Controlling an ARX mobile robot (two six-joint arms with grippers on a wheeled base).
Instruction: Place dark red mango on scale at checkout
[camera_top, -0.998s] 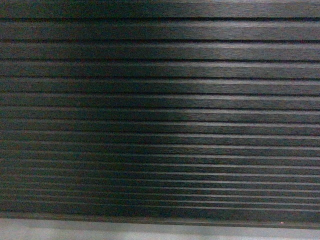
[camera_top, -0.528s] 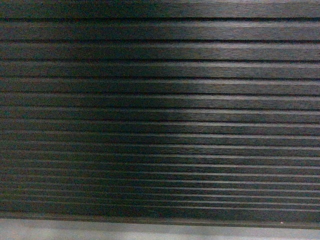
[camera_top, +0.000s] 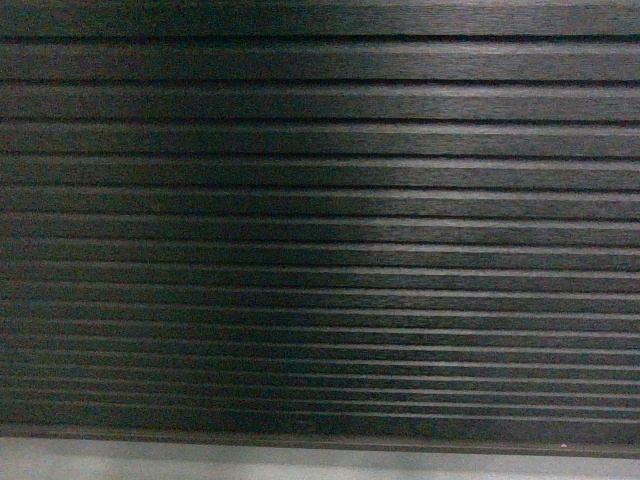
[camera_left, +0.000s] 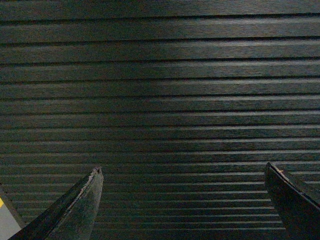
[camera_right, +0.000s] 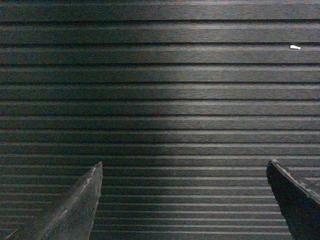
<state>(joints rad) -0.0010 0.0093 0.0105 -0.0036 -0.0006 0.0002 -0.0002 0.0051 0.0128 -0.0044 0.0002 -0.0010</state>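
Right, all three views face the checkout (camera_top: 320, 200), its black ribbed front filling each frame. Head view: ribs only, plus a grey plinth (camera_top: 320, 465) strip along the bottom edge; neither gripper shows there. Left wrist view: left gripper (camera_left: 185, 172) with jaws spread wide, nothing between them, ribbed front just ahead of the tips; a bit of grey floor with a yellow mark (camera_left: 1, 202) sits outside the left jaw, seen in this view only. Right wrist view: right gripper (camera_right: 185, 165) also spread wide and empty, ribs ahead; a small white speck (camera_right: 295, 47) up above the right jaw, only here. Mango and scale: in no view.
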